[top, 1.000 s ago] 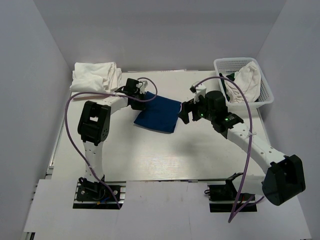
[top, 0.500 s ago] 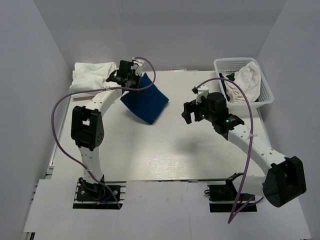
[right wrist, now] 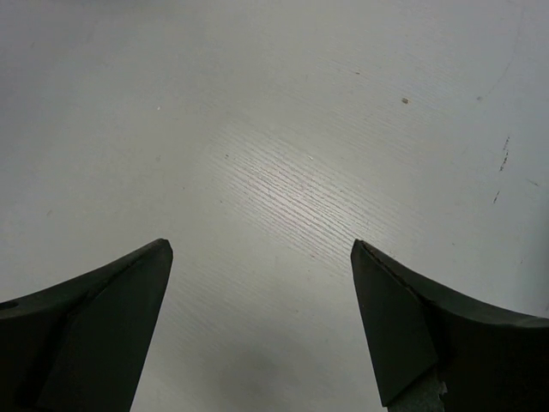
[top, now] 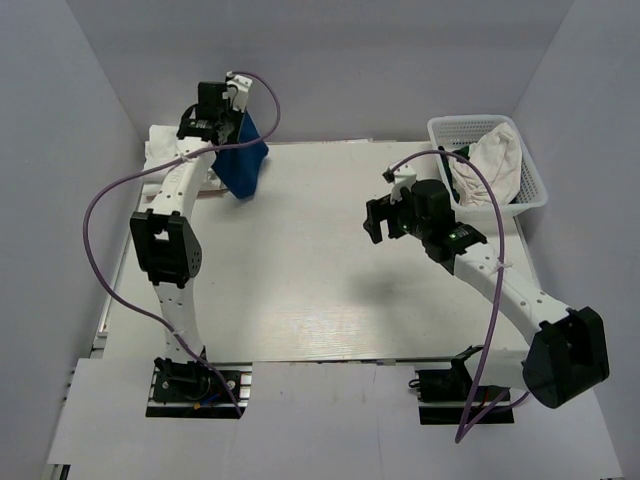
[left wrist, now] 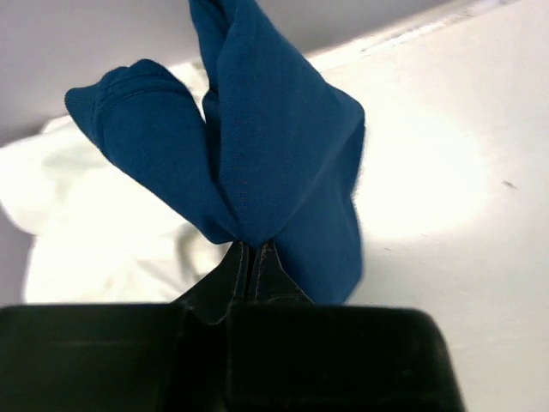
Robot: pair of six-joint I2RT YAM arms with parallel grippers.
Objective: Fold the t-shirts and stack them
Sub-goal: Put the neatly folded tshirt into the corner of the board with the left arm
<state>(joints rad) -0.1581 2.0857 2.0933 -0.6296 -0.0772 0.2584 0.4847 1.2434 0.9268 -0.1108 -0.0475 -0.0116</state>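
Left claw (left wrist: 254,253), pinching the navy t-shirt (left wrist: 274,146), has swung toward the white t-shirts (left wrist: 94,232); right claw (right wrist: 259,249) stays spread.

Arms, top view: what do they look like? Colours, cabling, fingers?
Both alike: left arm and right arm have white links with chunky black joint housings. A purple cable loops loosely along each, from base to wrist. The left gripper and right gripper have plain black, tapered fingers. No markings legible.
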